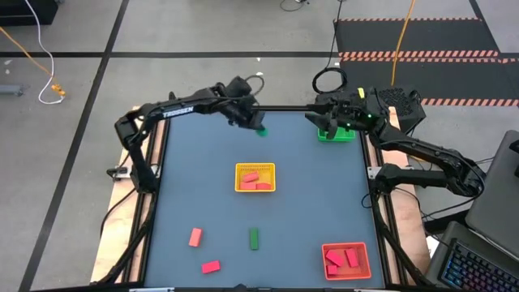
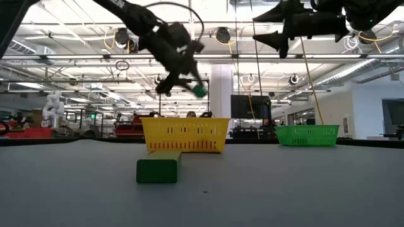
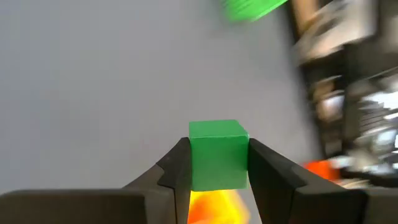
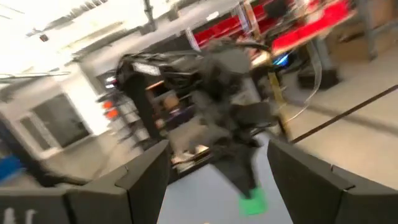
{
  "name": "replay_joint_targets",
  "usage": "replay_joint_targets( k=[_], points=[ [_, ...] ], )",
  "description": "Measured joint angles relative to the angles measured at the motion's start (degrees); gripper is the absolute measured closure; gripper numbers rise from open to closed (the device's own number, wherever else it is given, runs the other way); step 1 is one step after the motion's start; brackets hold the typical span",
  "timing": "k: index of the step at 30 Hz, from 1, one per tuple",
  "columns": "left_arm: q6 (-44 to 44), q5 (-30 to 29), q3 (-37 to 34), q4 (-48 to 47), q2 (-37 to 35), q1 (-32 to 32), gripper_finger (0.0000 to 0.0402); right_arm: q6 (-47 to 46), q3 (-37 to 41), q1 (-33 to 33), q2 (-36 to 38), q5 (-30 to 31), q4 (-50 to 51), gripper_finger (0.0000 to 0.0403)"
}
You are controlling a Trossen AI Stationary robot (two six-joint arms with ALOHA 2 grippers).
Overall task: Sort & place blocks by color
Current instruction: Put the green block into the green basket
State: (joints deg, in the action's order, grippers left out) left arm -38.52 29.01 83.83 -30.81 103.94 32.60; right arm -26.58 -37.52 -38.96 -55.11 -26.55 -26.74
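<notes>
The left gripper [image 3: 217,171] is clamped on a green cube [image 3: 217,153], held in the air short of the green tray [image 1: 336,133] at the table's far edge. The cube looks solid, light and stiff, so squeezing its two flat opposite faces, as here, should hold it without slipping. The right gripper [image 4: 214,165] hovers above that tray, fingers spread and empty. A green bar [image 1: 254,238] lies well nearer than the tray.

Open table between yellow tray [image 1: 255,178] and green tray [image 1: 335,133]; right gripper [image 1: 324,115] hangs over green tray, blocking it.
</notes>
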Motion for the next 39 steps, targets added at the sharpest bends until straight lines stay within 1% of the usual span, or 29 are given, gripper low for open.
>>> replay_joint_targets(
  k=[1,3,6,8,11,16,19,24,31,35,39],
  points=[
    [-2.4,0.8,0.0,2.8,-0.8,0.0,0.0270,1.1,0.0,0.1,0.0,1.1,0.0,0.0142],
    [-7.7,2.1,0.0,9.0,-2.0,-0.1,0.0263,3.4,0.0,0.1,-0.2,1.3,0.1,0.0142],
    [-15.6,4.1,0.0,18.6,-3.0,-0.7,0.0267,7.1,0.0,0.5,-0.7,1.3,0.0,0.0142],
    [-20.5,4.2,0.0,25.1,-3.0,-1.3,0.0275,12.0,0.0,0.9,-1.3,1.3,0.0,0.0142],
    [-26.7,3.4,0.0,31.8,-2.9,-2.7,0.0277,17.3,0.0,1.5,-2.6,1.2,-1.8,0.0142],
    [-29.2,0.8,0.0,31.5,-2.4,-5.1,0.0267,17.8,0.0,1.6,-4.9,1.0,-8.0,0.0142],
    [-30.2,-0.8,0.0,32.0,-2.6,-6.3,0.0264,17.7,0.0,1.7,-6.1,0.7,-9.5,0.0142],
    [-31.8,-2.2,0.0,32.0,-2.6,-7.4,0.0275,16.5,0.0,3.8,-7.9,-3.8,-11.0,0.0142],
    [-33.6,-4.1,0.0,32.2,-2.6,-8.1,0.0264,17.9,0.0,7.6,-8.6,-3.3,-12.6,0.0142],
    [-34.2,-4.1,0.0,32.7,-2.6,-8.5,0.0269,19.3,0.0,8.3,-9.6,-0.3,-12.1,0.0142],
    [-34.5,-4.6,0.0,32.3,-2.6,-9.1,0.0273,19.9,0.0,8.3,-11.4,-0.3,-12.9,0.0142]
  ],
)
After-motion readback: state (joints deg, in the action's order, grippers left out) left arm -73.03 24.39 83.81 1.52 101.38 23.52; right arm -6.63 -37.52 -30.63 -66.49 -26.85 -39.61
